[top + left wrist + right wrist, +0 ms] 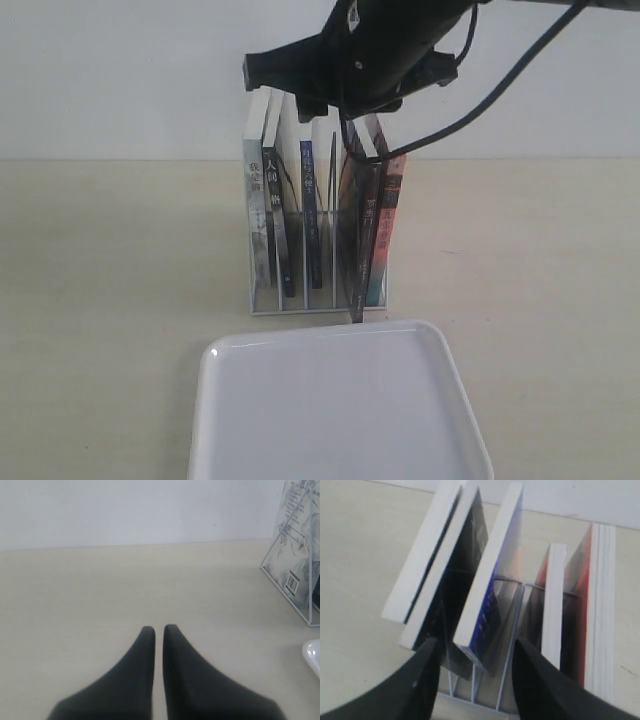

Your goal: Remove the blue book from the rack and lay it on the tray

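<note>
The blue book (308, 205) stands upright in a middle slot of the white wire rack (262, 300), its dark blue spine facing the tray (340, 400). In the right wrist view the blue book (490, 580) leans with its white page edge up. My right gripper (476, 652) hangs open just above it, one finger on each side and neither touching. The right arm (360, 55) reaches over the rack from the upper right. My left gripper (159, 629) is shut on nothing and low over the bare table, with the rack (295, 585) off to its side.
A light grey-spined book and a black-spined book fill the rack's left slots, and a red-and-teal-spined book (385, 230) leans at the right end. A dark-spined book (552, 600) stands between the blue book and the red one. A tray corner (312, 655) shows near the left gripper.
</note>
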You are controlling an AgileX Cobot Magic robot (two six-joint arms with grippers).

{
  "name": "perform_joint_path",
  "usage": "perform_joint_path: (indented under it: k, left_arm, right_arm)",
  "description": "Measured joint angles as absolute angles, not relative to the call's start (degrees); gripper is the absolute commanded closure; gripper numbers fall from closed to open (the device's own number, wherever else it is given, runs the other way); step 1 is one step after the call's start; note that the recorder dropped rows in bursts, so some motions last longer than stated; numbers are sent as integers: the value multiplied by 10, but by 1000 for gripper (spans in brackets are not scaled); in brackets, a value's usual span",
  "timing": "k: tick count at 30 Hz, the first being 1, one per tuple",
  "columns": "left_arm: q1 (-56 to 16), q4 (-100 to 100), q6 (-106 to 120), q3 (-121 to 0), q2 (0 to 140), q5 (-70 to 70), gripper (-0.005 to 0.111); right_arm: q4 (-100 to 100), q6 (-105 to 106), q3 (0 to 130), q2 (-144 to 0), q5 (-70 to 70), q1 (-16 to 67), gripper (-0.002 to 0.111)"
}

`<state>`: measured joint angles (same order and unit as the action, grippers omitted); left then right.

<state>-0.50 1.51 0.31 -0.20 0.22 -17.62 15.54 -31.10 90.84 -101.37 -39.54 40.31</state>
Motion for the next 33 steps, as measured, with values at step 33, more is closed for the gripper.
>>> perform_joint_path:
  k: [33]
  left_arm:
    - [-5, 15, 3, -2, 2, -176, 102]
  right_arm:
    - [258, -388, 952, -1087, -329, 406, 64]
